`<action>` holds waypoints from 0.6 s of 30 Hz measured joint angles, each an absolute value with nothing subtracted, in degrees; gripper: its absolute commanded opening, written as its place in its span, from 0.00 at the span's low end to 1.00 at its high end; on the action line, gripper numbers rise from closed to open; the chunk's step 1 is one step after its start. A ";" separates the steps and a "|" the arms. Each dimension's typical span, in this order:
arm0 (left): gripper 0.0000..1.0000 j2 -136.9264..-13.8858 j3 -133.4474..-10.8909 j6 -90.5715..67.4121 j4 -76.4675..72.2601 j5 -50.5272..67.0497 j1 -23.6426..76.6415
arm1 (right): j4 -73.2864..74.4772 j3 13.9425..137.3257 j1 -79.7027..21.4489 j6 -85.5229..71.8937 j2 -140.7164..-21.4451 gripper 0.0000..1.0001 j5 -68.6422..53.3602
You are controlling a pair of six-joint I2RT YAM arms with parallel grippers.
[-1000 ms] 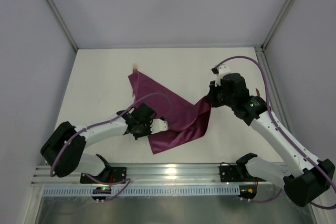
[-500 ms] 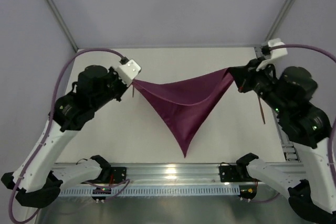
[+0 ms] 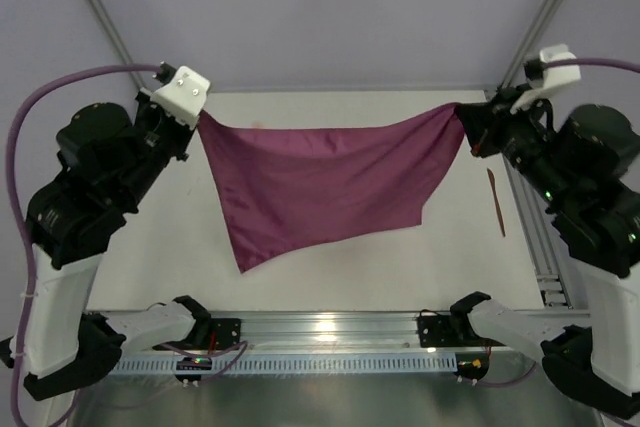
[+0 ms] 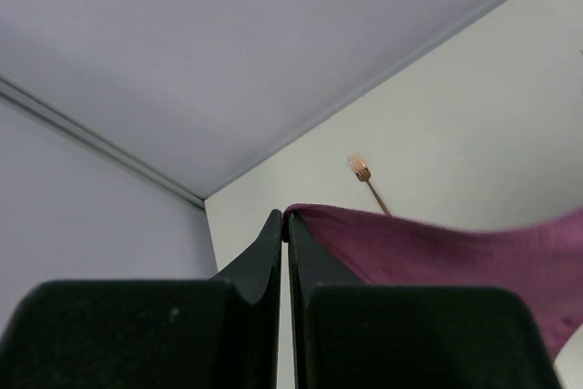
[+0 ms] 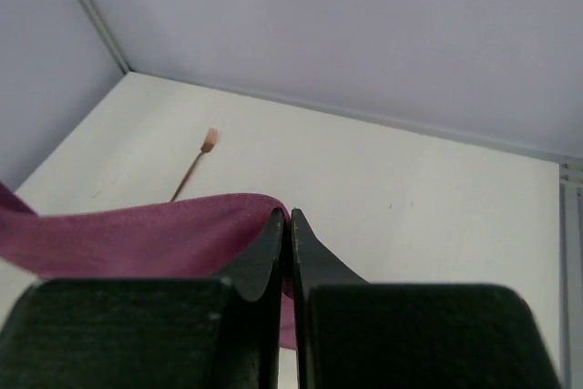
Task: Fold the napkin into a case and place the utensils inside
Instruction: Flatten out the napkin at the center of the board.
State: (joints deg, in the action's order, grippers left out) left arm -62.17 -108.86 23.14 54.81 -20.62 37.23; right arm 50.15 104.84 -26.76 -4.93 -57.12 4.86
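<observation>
The left claw (image 4: 284, 225) is clamped shut on one upper corner of the napkin (image 3: 320, 182); the right claw (image 5: 290, 223) is clamped on the other; the cloth is held stretched between them above the bench (image 3: 330, 267), its lower corners hanging down; a fork (image 4: 366, 179) is seen lying on the bench beyond the napkin; a second copper utensil (image 3: 497, 203) lies near the bench's right edge, apart from the cloth.

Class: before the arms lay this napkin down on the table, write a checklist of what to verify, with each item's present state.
1. Left gripper shut on a napkin corner: ok.
2. Right gripper shut on the other top corner: ok.
3. Top edge stretched between them: ok.
4. Bottom edge level: not ok, the left side hangs lower.
5. Fork clear of the landing area: cannot tell.
6. Other utensil clear, off to the right: ok.
</observation>
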 measured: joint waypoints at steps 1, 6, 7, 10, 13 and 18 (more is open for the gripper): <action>0.00 -64.14 -109.80 23.40 54.26 -20.36 36.60 | 50.09 105.60 -26.28 -4.51 -59.90 0.03 5.19; 0.00 -80.99 -119.11 22.94 51.53 -14.31 27.46 | 48.03 109.49 -18.65 -3.42 -74.74 0.03 2.94; 0.00 -84.47 -120.57 22.68 50.46 -13.43 25.34 | 47.51 110.19 -16.97 -3.36 -77.14 0.03 2.11; 0.00 -92.97 -123.66 22.09 49.10 -11.75 21.02 | 46.59 114.58 -11.88 -3.31 -85.89 0.03 -0.62; 0.00 -100.31 -129.84 21.17 48.69 -11.18 18.94 | 46.37 124.05 -8.27 -3.31 -95.00 0.03 -2.52; 0.00 -107.61 -139.46 19.92 44.73 -10.46 17.63 | 42.61 137.21 -3.20 -4.36 -105.10 0.03 -5.41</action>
